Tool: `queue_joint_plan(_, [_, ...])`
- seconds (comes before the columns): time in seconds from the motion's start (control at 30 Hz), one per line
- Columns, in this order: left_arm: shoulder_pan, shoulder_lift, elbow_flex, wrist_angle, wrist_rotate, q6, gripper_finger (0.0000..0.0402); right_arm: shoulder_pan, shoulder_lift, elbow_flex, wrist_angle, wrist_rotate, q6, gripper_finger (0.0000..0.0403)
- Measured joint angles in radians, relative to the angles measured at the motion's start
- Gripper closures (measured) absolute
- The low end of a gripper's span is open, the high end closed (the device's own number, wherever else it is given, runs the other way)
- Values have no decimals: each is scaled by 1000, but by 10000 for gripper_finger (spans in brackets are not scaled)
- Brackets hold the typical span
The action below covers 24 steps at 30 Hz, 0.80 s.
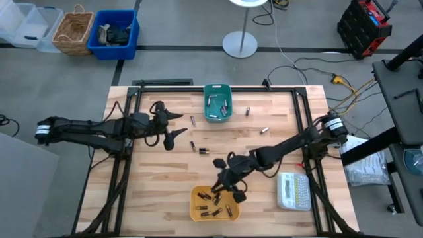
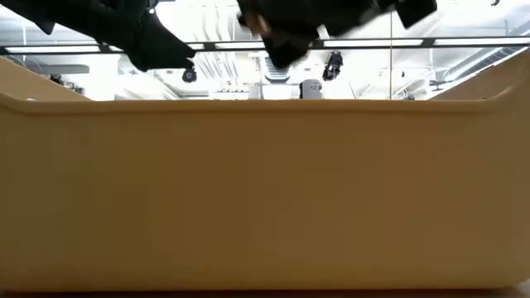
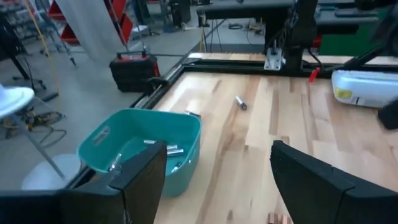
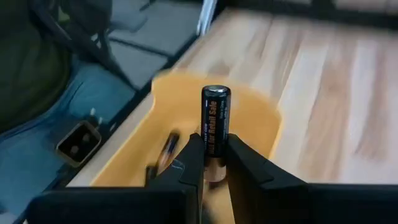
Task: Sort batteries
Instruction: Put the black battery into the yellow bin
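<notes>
My left hand [image 1: 170,127] hangs wide open and empty over the desk [image 1: 145,185], just left of the teal bin [image 1: 217,102], which already holds a few silvery cells. Loose batteries [image 1: 200,150] lie between the bins, with two more [image 1: 264,130] toward the right. My right hand [image 4: 212,163] pinches a dark battery [image 4: 215,127] upright above the yellow bin [image 1: 214,203], where several cells lie. I judge the sorting well along, with a handful left.
</notes>
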Motion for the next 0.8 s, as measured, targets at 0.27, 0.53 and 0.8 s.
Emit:
queue_joint_plan(0.27, [0, 38, 0, -10, 0, -20, 138, 34, 51, -1, -97, -21, 141, 363])
queue_joint_plan(0.53, [0, 58, 0, -17, -2, -17, 138, 35, 47, 3, -113, -19, 164, 320])
queue_joint_plan(0.8, [0, 59, 0, -22, -62, -31, 138, 35, 46, 7, -126, -19, 164, 293])
